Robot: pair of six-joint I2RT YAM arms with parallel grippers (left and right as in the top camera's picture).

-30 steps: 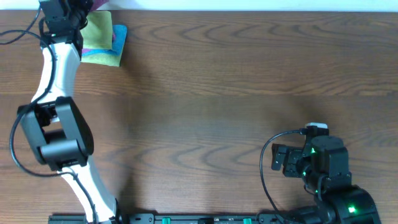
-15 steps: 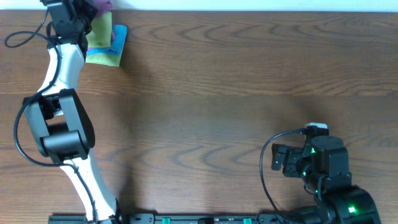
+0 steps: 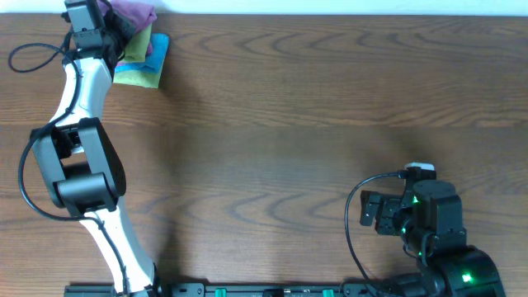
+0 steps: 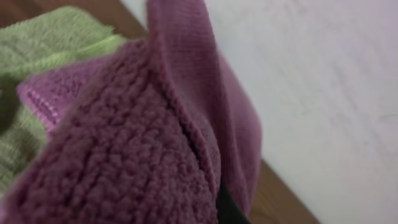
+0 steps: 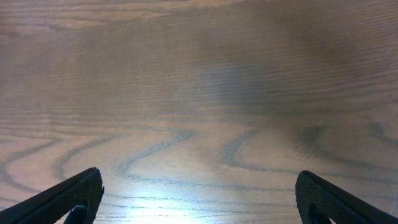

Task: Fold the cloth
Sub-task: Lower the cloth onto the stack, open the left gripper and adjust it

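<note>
At the far left corner of the table [image 3: 289,124], the left gripper [image 3: 106,18] was right over a small pile of cloths. The purple cloth [image 3: 134,13] hung bunched from it, partly above the far edge. In the left wrist view the fabric covered the jaws completely, so the closing itself could not be seen. From the way the cloth stood up in a steep fold, I judged that the gripper was clamped on it. Below it lay a green cloth [image 4: 56,31], and a blue cloth [image 3: 158,45] showed at the right side of the pile. The middle of the table was bare wood. Near the front right corner the right gripper [image 3: 369,213] was held well above the table, and its fingers [image 5: 68,196] were spread wide with nothing between them. Several things could have gone wrong from here. The hold seemed to be on a bunch and not on a corner, so the cloth might have come down crumpled instead of flat. The rough pile of the purple cloth could have caught the green one and dragged it along. A slip this close to the far edge could have dropped the cloth off the table.
</note>
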